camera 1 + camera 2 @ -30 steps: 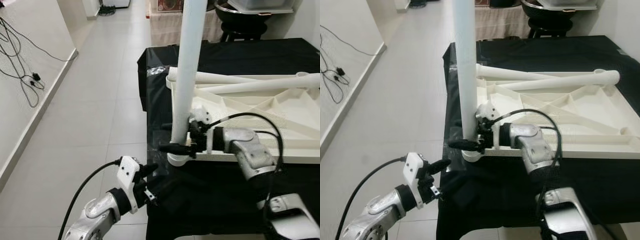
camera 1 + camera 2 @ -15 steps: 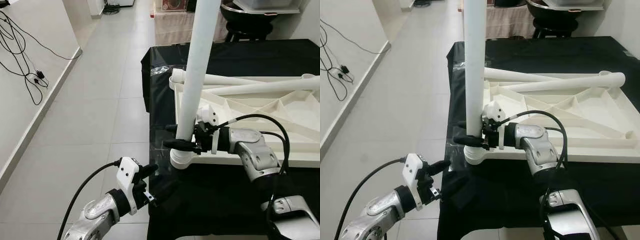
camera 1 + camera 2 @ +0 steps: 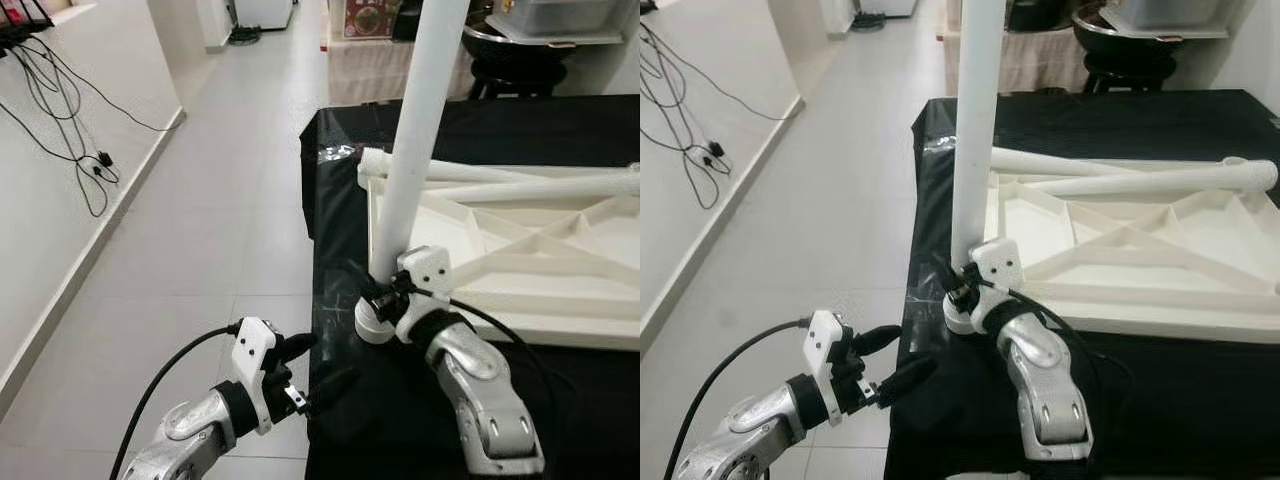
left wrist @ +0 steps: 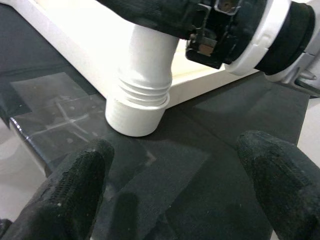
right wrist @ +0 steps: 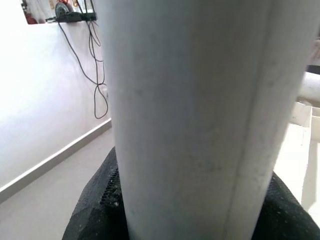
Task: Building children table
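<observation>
Step in hand: seating a leg into the corner socket of the upside-down tabletop [image 3: 520,250], which lies on the black-covered desk [image 3: 500,120] at the desk's near-left corner.

- Right gripper [image 3: 958,283] is clenched around the upright white leg [image 3: 973,130] just above its base. Right wrist view: black finger pads wrap the tube on both sides.
- Leg stands close to vertical, leaning slightly. Left wrist view shows the ribbed thread [image 4: 145,92] exposed above the round socket collar [image 4: 135,117], so my read is it's not fully screwed home.
- Left gripper [image 3: 300,365] hovers off the desk edge, below and beside the collar, fingers [image 4: 75,180] spread apart, holding nothing, aimed at the leg base.
- Two more legs [image 3: 520,180] lie loose across the far side of the tabletop, not fitted.

Judgement: early in the build, one leg of several going in.

Next move likely needs: keep the leg axis square to the socket, turn it until the thread disappears. The wrist will probably run out of rotation, so regrip in steps. The left gripper could brace the collar or tabletop edge to stop the top sliding on the cloth.

Risk: cross-threading if the leg tilts.
</observation>
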Robot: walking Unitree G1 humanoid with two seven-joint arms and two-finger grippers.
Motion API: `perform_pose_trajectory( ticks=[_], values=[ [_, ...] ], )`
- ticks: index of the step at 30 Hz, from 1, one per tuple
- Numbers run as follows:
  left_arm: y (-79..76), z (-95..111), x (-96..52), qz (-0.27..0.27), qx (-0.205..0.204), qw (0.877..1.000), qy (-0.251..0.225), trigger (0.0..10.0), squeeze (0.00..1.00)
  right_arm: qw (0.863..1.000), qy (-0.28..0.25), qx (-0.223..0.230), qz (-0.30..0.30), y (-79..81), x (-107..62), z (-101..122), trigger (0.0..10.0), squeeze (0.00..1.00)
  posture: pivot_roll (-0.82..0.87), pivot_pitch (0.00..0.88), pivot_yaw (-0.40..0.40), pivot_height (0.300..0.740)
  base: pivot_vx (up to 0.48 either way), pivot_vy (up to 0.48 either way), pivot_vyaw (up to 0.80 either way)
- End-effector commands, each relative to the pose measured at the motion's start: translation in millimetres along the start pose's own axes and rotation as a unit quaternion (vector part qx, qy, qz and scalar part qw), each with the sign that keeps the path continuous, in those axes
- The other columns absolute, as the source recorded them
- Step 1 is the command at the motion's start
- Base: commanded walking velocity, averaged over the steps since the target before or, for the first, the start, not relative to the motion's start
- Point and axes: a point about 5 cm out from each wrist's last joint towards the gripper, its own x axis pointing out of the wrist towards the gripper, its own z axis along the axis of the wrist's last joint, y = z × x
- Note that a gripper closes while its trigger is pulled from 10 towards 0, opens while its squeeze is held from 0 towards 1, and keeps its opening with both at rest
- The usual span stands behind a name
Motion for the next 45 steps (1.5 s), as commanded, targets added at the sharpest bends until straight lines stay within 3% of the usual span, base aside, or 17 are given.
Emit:
perform_pose_trajectory(
  ticks=[1,3,4,7,8,10,11,15,24,25,27,37,39,41,42,43,45],
  values=[
    [5.1,-5,-4.6,0.014,-0.006,1.0,0.01,10.0,0.0,0.996,0.082,0.025,-0.02,-10.8,-6.0,-33,10.0,0.0,-0.08,0.164,0.048,0.74,0.0,0.0,0.0],
    [5.3,-5,-4.7,0.016,-0.006,1.0,0.009,10.0,0.0,0.997,0.075,0.026,-0.021,-10.2,-5.1,-29,10.0,0.0,-0.08,0.164,0.048,0.74,0.0,0.0,0.0],
    [5.4,-5,-4.8,0.017,-0.005,1.0,0.01,10.0,0.0,0.997,0.055,0.042,0.021,-6.1,-1.2,-21,10.0,1.0,-0.07,0.163,0.048,0.74,0.0,0.0,0.0],
    [4.9,-5,-4.5,0.016,-0.001,1.0,0.013,10.0,0.0,0.991,0.029,0.049,0.121,1.3,2.9,-6,10.0,1.0,-0.07,0.158,0.045,0.74,0.0,0.0,0.0],
    [4.3,-5,-3.9,0.015,0.001,1.0,0.014,10.0,0.0,0.984,0.022,0.035,0.174,1.3,4.3,0,10.0,0.74,-0.06,0.156,0.045,0.74,0.0,0.0,0.0],
    [3.9,-5,-3.4,0.015,0.005,1.0,0.015,10.0,0.0,0.977,0.022,0.019,0.21,-0.5,5.3,4,10.0,0.74,-0.06,0.156,0.045,0.74,0.0,0.0,0.0],
    [3.5,-5,-2.9,0.017,0.011,1.0,0.016,10.0,0.0,0.966,0.026,-0.008,0.258,-3.6,6.1,7,10.0,0.0,-0.05,0.153,0.04,0.74,0.0,0.0,0.0],
    [2.9,-6,-3.2,0.033,0.041,0.998,0.027,10.0,0.0,0.939,0.036,-0.024,0.342,-18.8,15.5,14,10.0,0.0,-0.03,0.145,0.039,0.74,0.0,0.0,0.0],
    [-0.9,-7,-7.9,0.074,0.127,0.987,0.061,10.0,0.0,0.925,0.031,0.005,0.379,-32.6,40.6,27,10.0,0.0,-0.01,0.126,0.046,0.74,0.0,0.0,0.0],
    [-3.4,-6,-8.2,0.074,0.132,0.987,0.06,10.0,0.0,0.927,0.03,0.002,0.374,-35.1,43.5,29,0.7,0.0,-0.01,0.125,0.05,0.74,0.0,0.0,0.0],
    [-6.3,-5,-8.3,0.073,0.134,0.987,0.059,10.0,0.0,0.927,0.027,-0.001,0.375,-38.8,46.6,31,0.0,0.0,-0.01,0.125,0.05,0.74,0.0,0.0,0.0],
    [-10.2,-6,-6.3,0.063,0.117,0.99,0.049,10.0,0.0,0.928,0.042,0.004,0.371,-60.8,25.5,21,0.0,0.0,-0.03,0.131,0.062,0.74,0.0,0.0,0.0],
    [-8.8,-6,-7.4,0.062,0.111,0.991,0.047,10.0,0.0,0.967,0.058,0.002,0.249,-68.3,17.0,7,0.0,0.0,-0.05,0.14,0.051,0.74,0.0,0.0,0.0],
    [-8.4,-7,-7.9,0.061,0.109,0.991,0.047,10.0,0.0,0.978,0.063,0.0,0.2,-70.3,13.8,2,0.0,0.0,-0.05,0.14,0.051,0.74,0.0,0.0,0.0],
    [-7.8,-6,-9.0,0.06,0.106,0.991,0.046,10.0,0.0,0.994,0.087,0.035,0.056,-52.4,-2.4,-24,0.0,0.0,-0.03,0.15,0.025,0.74,0.0,0.0,0.0],
    [-7.8,-6,-9.0,0.06,0.106,0.991,0.046,10.0,0.0,0.994,0.087,0.035,0.056,-52.4,-2.4,-24,0.0,0.0,-0.03,0.15,0.025,0.74,0.0,0.0,0.0],
    [-5.3,-4,-11.0,0.055,0.103,0.992,0.047,10.0,0.0,0.981,0.134,0.068,-0.12,-17.4,-46.3,-52,0.0,0.0,-0.04,0.168,0.055,0.74,0.0,0.0,0.0]
  ],
)
